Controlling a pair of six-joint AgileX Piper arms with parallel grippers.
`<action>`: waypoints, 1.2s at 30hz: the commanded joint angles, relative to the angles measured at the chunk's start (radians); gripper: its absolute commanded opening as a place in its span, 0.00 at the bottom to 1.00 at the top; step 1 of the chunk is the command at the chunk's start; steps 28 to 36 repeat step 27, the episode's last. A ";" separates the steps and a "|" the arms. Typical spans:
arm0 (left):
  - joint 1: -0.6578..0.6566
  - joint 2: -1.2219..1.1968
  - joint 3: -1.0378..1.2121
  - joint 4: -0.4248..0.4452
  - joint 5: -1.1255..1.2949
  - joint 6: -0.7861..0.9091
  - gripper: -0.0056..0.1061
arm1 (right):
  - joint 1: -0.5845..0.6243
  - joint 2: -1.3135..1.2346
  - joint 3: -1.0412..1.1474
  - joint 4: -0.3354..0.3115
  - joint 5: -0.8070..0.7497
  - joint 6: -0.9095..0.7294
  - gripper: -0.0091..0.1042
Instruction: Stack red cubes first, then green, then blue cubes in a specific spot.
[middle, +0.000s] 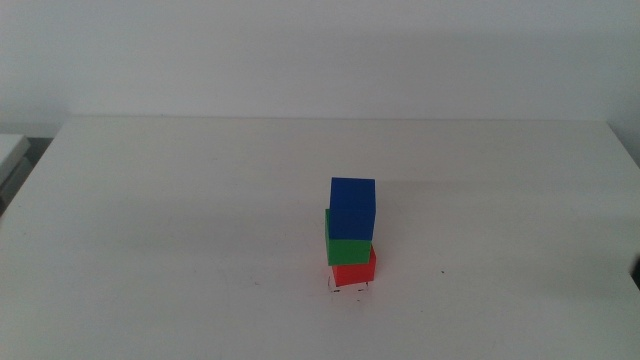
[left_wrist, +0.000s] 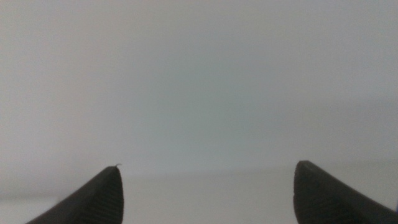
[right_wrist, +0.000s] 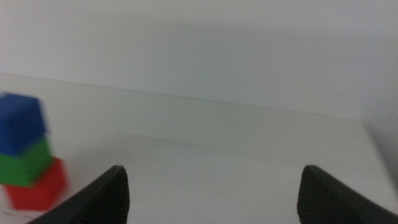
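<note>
A stack of three cubes stands near the middle of the white table: the red cube (middle: 353, 272) at the base, the green cube (middle: 348, 249) on it, and the blue cube (middle: 352, 208) on top, each slightly offset. Small black pen marks of the spot (middle: 345, 289) show at the red cube's front edge. The stack appears blurred in the right wrist view, with red cube (right_wrist: 37, 188), green cube (right_wrist: 26, 163) and blue cube (right_wrist: 22, 123). My right gripper (right_wrist: 211, 190) is open and empty, away from the stack. My left gripper (left_wrist: 205, 190) is open, facing only bare surface. Only a dark tip of my right gripper appears in the middle view, at the right edge.
The table's (middle: 150, 250) far edge meets a plain white wall. A grey object (middle: 10, 150) sits off the table's far left corner. A tiny dark speck (middle: 441, 268) lies right of the stack.
</note>
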 joint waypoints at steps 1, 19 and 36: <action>0.003 -0.069 0.105 -0.029 -0.031 -0.005 0.89 | -0.054 -0.099 0.079 -0.047 -0.020 -0.006 0.86; 0.003 -0.246 0.383 -0.025 0.037 0.007 0.89 | -0.144 -0.355 0.214 -0.285 0.136 -0.006 0.86; 0.003 -0.246 0.383 -0.025 0.037 0.017 0.89 | -0.144 -0.355 0.214 -0.285 0.134 -0.006 0.86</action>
